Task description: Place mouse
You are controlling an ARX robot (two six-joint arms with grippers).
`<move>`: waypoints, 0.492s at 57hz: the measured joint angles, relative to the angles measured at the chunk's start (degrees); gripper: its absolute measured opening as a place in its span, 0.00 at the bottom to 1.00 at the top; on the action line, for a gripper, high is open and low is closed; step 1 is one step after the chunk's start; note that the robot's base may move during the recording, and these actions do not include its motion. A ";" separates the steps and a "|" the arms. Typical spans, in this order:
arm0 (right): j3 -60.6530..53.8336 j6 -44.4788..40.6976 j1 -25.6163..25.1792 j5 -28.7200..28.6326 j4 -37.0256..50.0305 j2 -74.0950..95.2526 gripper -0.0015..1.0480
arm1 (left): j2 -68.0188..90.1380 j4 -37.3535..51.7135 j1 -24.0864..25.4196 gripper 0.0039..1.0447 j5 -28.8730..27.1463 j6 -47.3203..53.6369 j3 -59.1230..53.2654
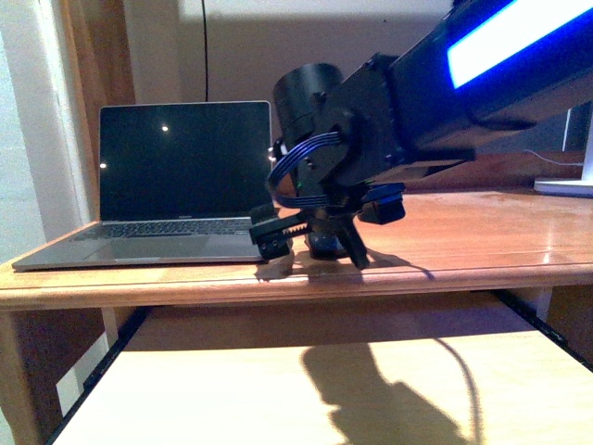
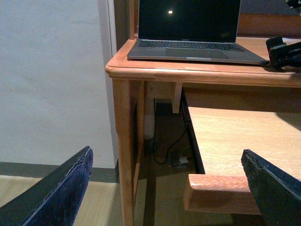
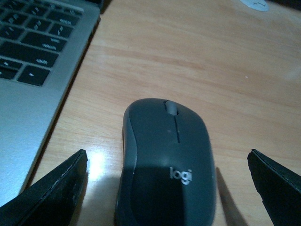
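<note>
The mouse (image 3: 167, 160) is dark grey with a "logi" mark and a scroll wheel. It lies flat on the wooden desk top (image 3: 197, 56), just beside the laptop (image 3: 33, 61). My right gripper (image 3: 164, 188) is open and straddles the mouse, and both fingers (image 3: 51, 188) stand clear of its sides. From the front, the right gripper (image 1: 315, 248) rests low on the desk with the mouse (image 1: 322, 243) a dark shape between its fingers. My left gripper (image 2: 164, 188) is open and empty, low down in front of the desk's left corner.
An open laptop (image 1: 185, 176) with a dark screen stands on the desk's left part. A pull-out shelf (image 1: 306, 389) juts out below the desk top. A small white disc (image 3: 254, 4) lies farther back on the desk. A white object (image 1: 565, 185) sits at far right.
</note>
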 joint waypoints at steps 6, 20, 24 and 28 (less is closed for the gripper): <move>-10.60 0.85 -1.84 -6.71 6.97 -8.50 0.99 | 0.00 0.00 0.00 0.93 -0.02 0.00 0.00; -38.34 1.42 -9.01 -25.11 21.97 -29.70 0.99 | 0.00 0.00 0.00 0.93 -0.02 0.00 0.00; -46.10 1.09 -11.52 -30.42 24.83 -34.27 0.99 | 0.00 0.00 0.00 0.93 -0.02 0.00 0.00; -53.51 0.39 -14.25 -35.17 26.77 -38.29 0.99 | 0.00 0.00 0.00 0.93 0.00 0.00 0.00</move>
